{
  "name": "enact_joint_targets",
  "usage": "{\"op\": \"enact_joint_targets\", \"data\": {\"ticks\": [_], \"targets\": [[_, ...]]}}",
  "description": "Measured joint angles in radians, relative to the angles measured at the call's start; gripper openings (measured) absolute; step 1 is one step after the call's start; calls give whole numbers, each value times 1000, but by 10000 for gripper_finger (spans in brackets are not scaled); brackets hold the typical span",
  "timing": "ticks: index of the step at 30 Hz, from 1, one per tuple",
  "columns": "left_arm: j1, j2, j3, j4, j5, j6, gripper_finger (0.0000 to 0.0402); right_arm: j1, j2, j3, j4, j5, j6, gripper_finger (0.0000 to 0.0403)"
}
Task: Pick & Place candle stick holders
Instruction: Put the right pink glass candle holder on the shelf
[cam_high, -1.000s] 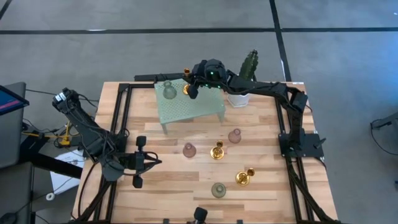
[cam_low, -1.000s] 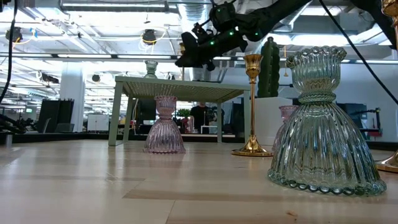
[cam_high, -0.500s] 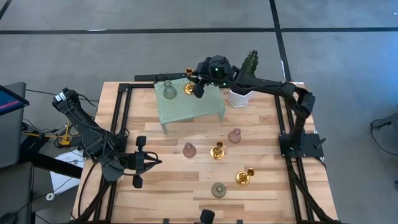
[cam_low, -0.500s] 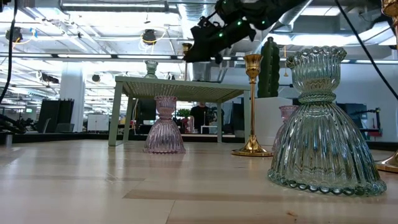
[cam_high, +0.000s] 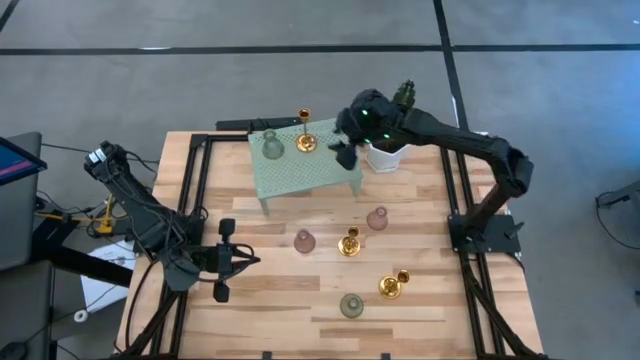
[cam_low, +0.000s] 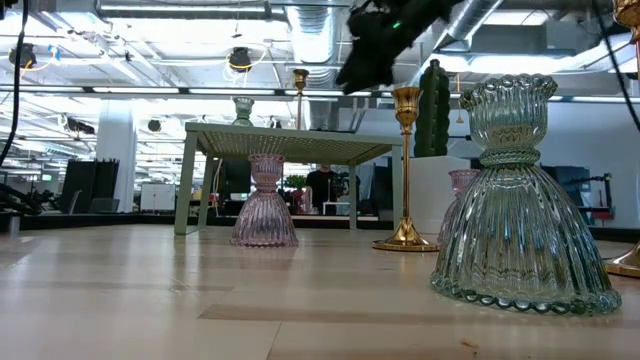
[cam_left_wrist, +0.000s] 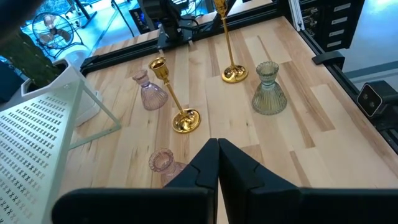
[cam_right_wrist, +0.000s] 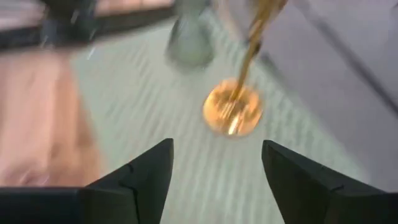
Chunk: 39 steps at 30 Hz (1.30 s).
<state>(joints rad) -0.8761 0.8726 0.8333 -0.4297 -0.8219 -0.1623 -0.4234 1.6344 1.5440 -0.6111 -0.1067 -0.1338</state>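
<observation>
Candle stick holders, high view: two stand on the small green stand (cam_high: 305, 168) at the far side of the desk (cam_high: 260, 300), a gold one (cam_high: 305, 141) and a grey-green one (cam_high: 271, 146); five stay on the desk boards.
Progress: by my reading two are placed, five left.
Right gripper (cam_high: 345, 152): above the stand's right edge, beside the white cactus pot (cam_high: 385, 155).
Left gripper (cam_high: 222, 260): parked at the near left.
Low view: gold holder (cam_low: 300, 97) upright on the stand; grey-green holder (cam_low: 525, 200) nearest.
Left wrist view: fingers together, holding nothing.
Right wrist view: fingers (cam_right_wrist: 146, 171) apart and empty, gold holder (cam_right_wrist: 236, 106) beyond them.
</observation>
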Motion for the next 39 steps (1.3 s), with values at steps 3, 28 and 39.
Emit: {"op": "enact_joint_targets", "data": {"ticks": [3, 28, 39], "targets": [[0, 0, 0, 0, 0, 0, 8, 40, -63, 0, -162, -1, -7, 214], [0, 0, 1, 3, 0, 0, 8, 637, -544, -400, -342, 450, 318, 7], [0, 0, 1, 3, 0, 0, 8, 660, -826, -929, 85, 483, 450, 1]]}}
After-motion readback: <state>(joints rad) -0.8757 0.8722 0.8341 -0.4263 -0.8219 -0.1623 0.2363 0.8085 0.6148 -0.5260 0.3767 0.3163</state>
